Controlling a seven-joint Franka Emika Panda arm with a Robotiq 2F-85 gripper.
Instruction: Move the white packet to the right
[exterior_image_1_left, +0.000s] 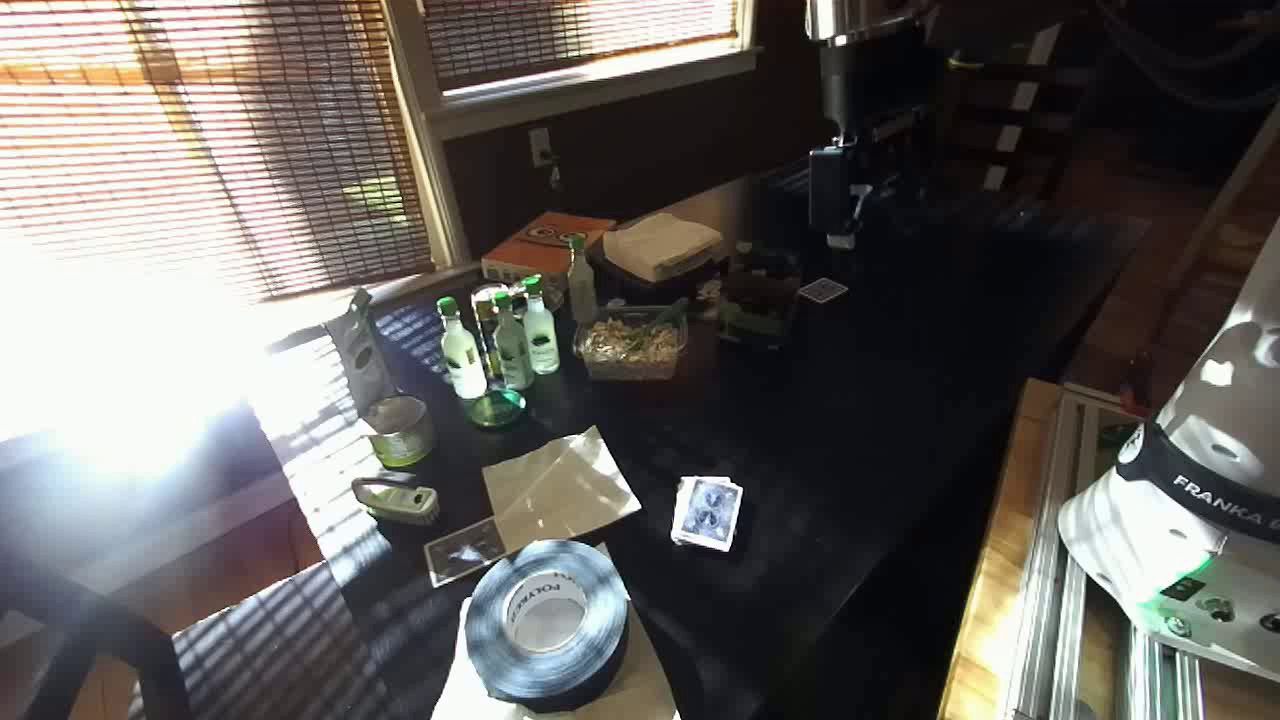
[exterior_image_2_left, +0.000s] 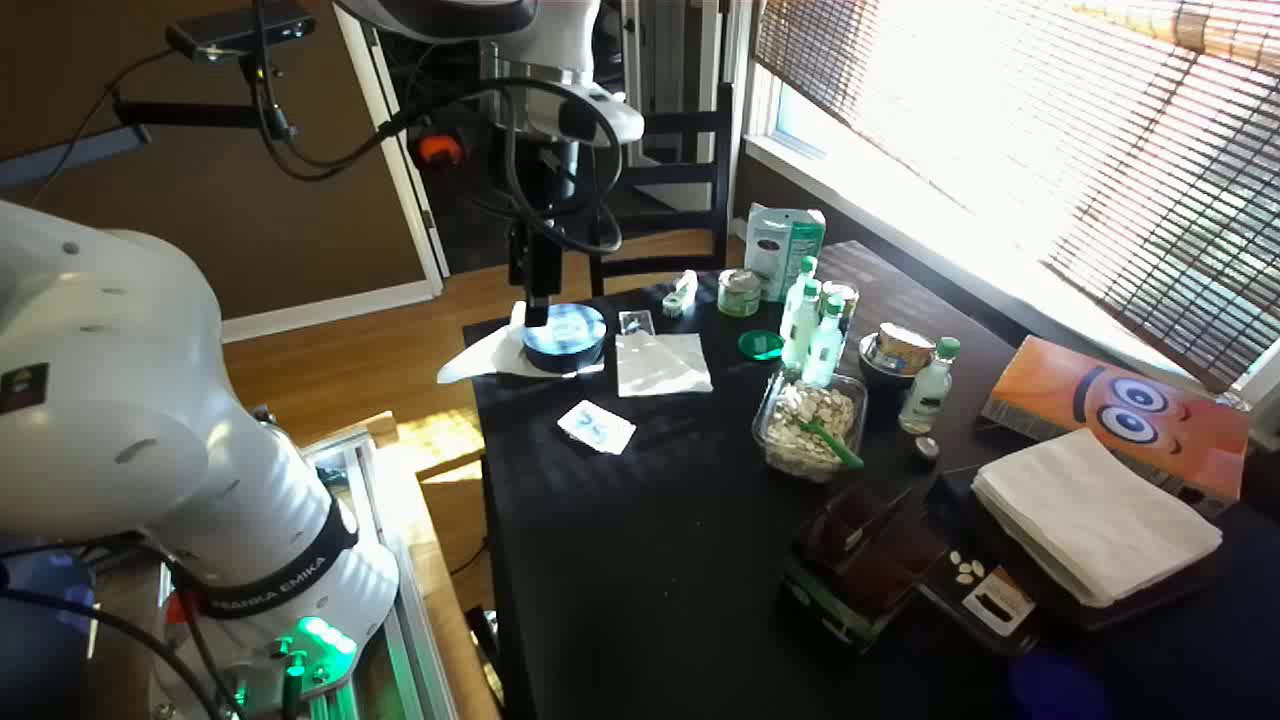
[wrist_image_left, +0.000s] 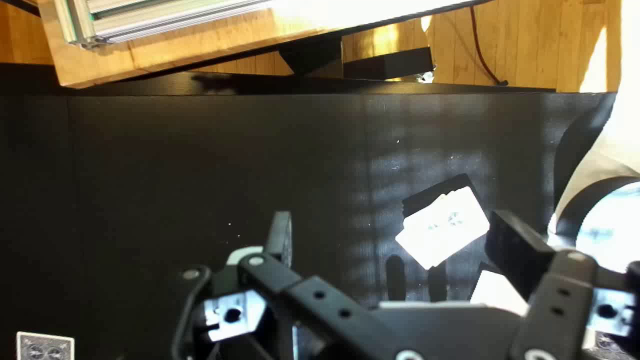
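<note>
Gripper (wrist_image_left: 391, 220) spread wide, grasping nothing. Likely target: white cards (wrist_image_left: 445, 229), loosely stacked; an off-centre pinch could scatter them.

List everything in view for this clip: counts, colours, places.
white packet: 1, white, flat on table
card deck: 1, bluish, near packet
small rectangle: 1, dark, beside packet, unidentified
tape roll: 1, blue, on white paper
bottles: 4, pale, green-capped, near tub
tub: 1, clear, near bottles; holds flakes, green utensil
disc: 1, green, by bottles
green tin: 1, green, by pouch
pouch: 1, greenish, beside tin
brush: 1, pale, near tin
carton: 1, orange, by windows
paper stack: 1, white, beside carton
dark box: 1, dark, near tub
loose card: 1, dark, near dark box
blinds: at least 2, brown, over windows
chairs: at least 2, dark, around table
robot arm: 1, white, beside table
gripper: 1, black, open, above table
</note>
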